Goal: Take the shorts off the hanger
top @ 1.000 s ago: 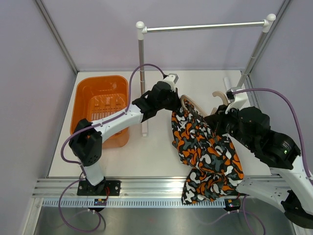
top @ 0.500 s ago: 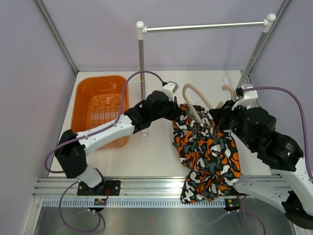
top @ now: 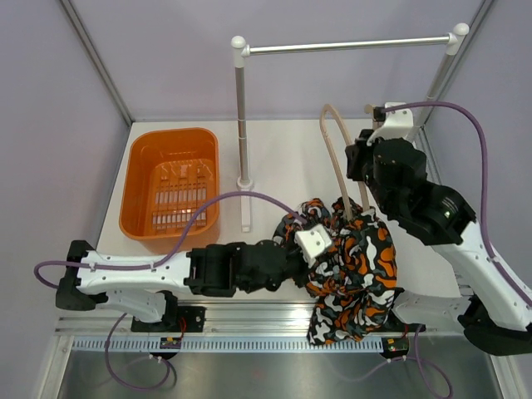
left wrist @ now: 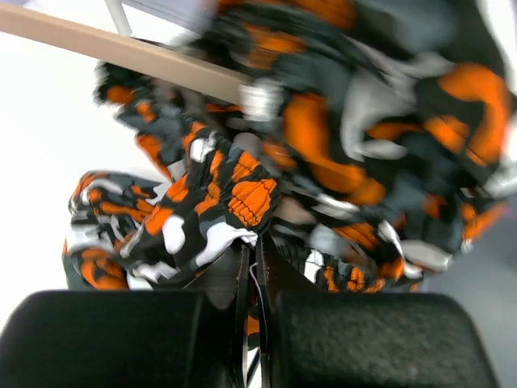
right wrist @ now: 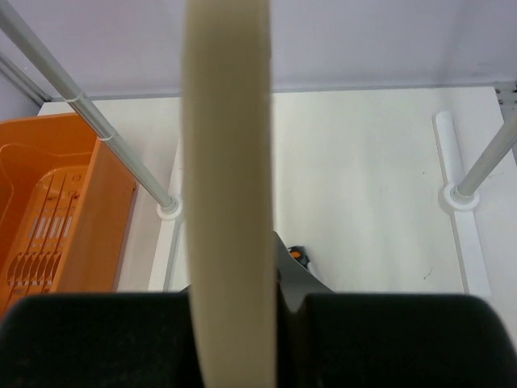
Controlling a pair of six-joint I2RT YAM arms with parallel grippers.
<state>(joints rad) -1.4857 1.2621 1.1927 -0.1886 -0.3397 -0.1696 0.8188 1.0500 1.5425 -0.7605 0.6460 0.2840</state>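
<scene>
The shorts hang bunched at the near right, a camouflage cloth of orange, black, grey and white. The pale wooden hanger rises out of the bunch toward the back, its lower end buried in the cloth. My left gripper is shut on the shorts' left edge; the left wrist view shows a fold of the shorts pinched at my left gripper and the hanger running into the cloth. My right gripper is shut on the hanger, which fills the jaws of the right gripper.
An orange basket stands at the left of the table. A metal rail with white joints spans the back, its left post between basket and hanger. The basket and post also show in the right wrist view.
My left arm has pulled back toward the near edge, dragging the shorts with it. My right arm has swung toward the back with the hanger, so more bare hanger shows above the cloth.
</scene>
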